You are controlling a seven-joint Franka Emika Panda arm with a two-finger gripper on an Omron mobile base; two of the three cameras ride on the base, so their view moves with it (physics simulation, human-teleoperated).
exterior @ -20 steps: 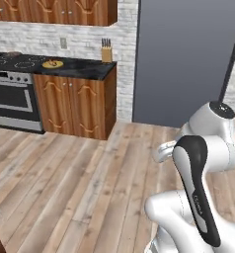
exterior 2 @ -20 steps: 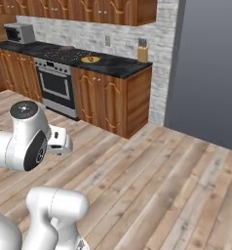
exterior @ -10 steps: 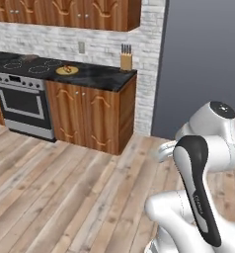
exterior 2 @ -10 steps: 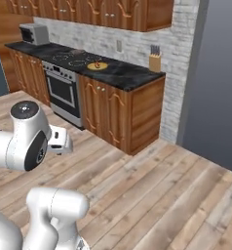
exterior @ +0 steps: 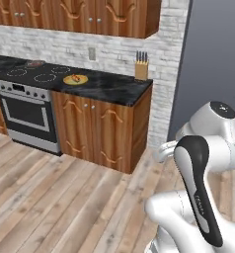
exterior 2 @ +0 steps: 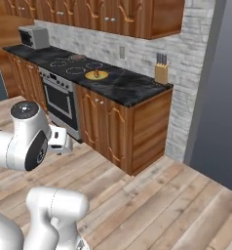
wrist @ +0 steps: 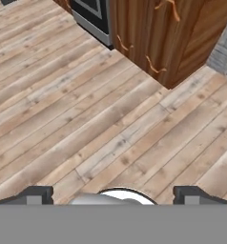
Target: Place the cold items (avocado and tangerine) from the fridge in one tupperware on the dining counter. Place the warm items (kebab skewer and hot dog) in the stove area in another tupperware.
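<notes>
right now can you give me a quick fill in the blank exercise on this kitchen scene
1. The knife block stands on the black counter at the end nearest the ____ wall.
2. The yellow plate lies on the counter between the knife block and the ____.
3. In the hand view the jaws stand wide ____ over the wooden floor.
4. The small appliance at the far end of the counter is a ____.

Missing words: grey; stove; open; microwave

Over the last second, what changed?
The base drove closer to the stove counter: cabinets, stove and knife block loom larger and have shifted in both base views. Nothing grasped or released. The gripper stays open and empty, the arm tucked as before.
</notes>
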